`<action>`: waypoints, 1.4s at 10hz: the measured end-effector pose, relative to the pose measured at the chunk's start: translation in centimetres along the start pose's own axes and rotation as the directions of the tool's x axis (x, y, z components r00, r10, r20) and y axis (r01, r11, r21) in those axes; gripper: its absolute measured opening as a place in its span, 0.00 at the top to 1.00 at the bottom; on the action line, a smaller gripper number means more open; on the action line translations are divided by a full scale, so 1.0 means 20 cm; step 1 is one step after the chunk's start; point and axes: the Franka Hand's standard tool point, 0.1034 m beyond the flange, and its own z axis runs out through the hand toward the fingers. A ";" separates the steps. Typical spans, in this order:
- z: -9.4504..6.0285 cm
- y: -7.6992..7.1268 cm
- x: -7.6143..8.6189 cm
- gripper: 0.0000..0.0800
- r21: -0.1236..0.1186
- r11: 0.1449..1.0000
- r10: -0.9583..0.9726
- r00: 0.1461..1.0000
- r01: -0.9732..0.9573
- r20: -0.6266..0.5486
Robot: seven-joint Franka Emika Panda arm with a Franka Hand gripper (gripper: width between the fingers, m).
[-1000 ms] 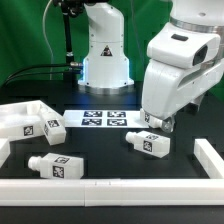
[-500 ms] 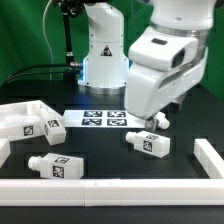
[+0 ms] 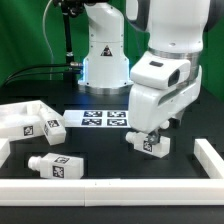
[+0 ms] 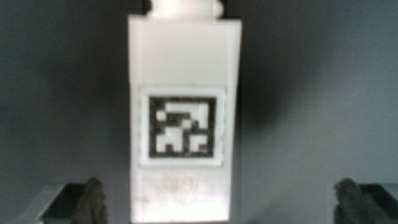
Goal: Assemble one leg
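A white leg with a black-and-white tag lies on its side on the black table, at the exterior view's right. My gripper hangs directly over it, low and close. In the wrist view the leg lies lengthwise between my two fingertips, which stand wide apart on either side of it. The gripper is open and holds nothing. Two more legs lie at the exterior view's left, one at the front and one against the white panel.
The large flat white panel sits at the exterior view's left. The marker board lies in the middle at the back. A white rail runs along the front and turns up the right side. The robot base stands behind.
The arm has swung from the exterior view's right toward the middle and come down over the right-hand leg. The legs and the panel have not moved.
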 end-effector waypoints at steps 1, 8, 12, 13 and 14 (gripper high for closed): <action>0.03 0.02 -0.01 0.19 -0.012 1.000 -0.004 1.000 0.004 -0.019; 0.08 0.01 -0.02 0.56 -0.026 1.000 -0.006 0.999 0.005 -0.042; 0.08 -0.03 -0.10 0.64 -0.036 0.998 0.050 0.997 -0.052 -0.050; 0.08 -0.10 -0.21 0.64 -0.027 0.997 0.075 0.997 -0.076 -0.032; 0.09 -0.16 -0.30 0.64 -0.018 0.995 0.098 0.995 -0.098 -0.023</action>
